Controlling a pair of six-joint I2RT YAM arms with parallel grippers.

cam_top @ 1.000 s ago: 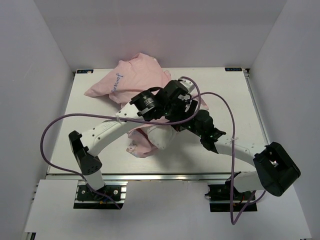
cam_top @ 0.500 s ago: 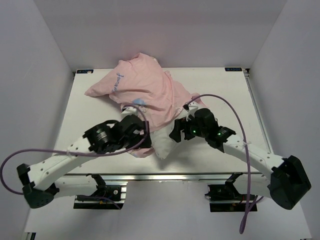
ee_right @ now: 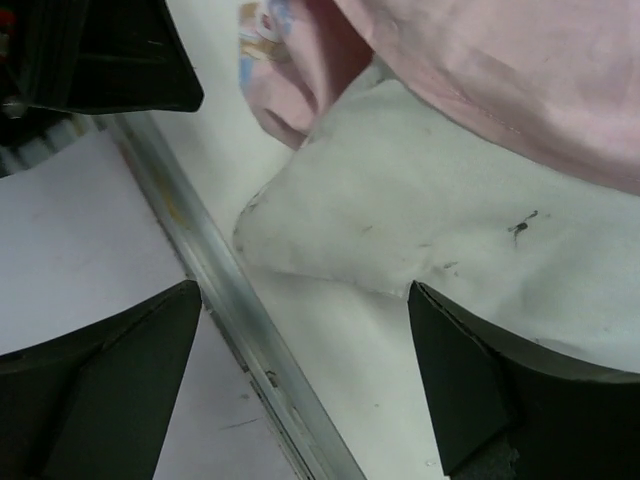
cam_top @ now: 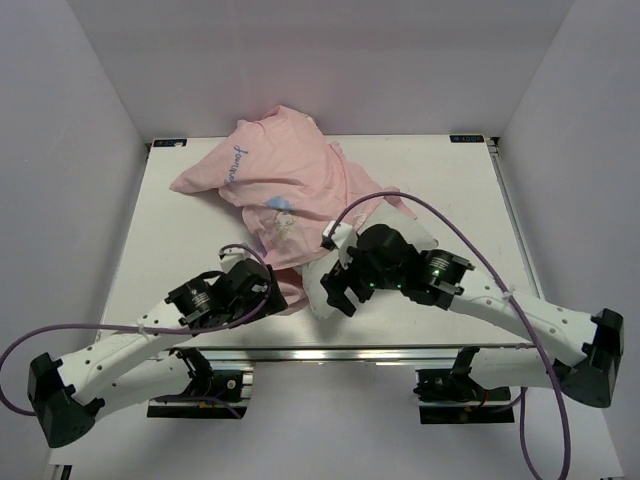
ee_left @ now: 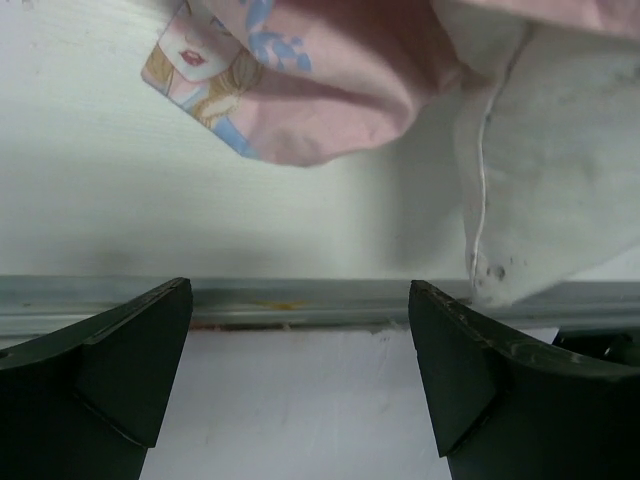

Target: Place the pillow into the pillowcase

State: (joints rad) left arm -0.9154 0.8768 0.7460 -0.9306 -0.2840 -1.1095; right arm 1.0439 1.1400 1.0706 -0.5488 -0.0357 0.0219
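My left gripper (ee_left: 298,295) stands wide with nothing between its fingers, low over the near rail (ee_left: 100,300) of the table (cam_top: 180,240); my right gripper (ee_right: 305,295) gapes just as wide, also holding nothing; the pillow (ee_right: 400,230) lies by the table's front edge, one white corner poking out between my grippers; the pillowcase (cam_top: 290,185), pink face up, drapes over only the far part of it.

A white table (cam_top: 450,190) stood between pale walls (cam_top: 60,120), a metal rail (cam_top: 330,352) along its near edge, a black label (cam_top: 467,138) at its far-right corner.
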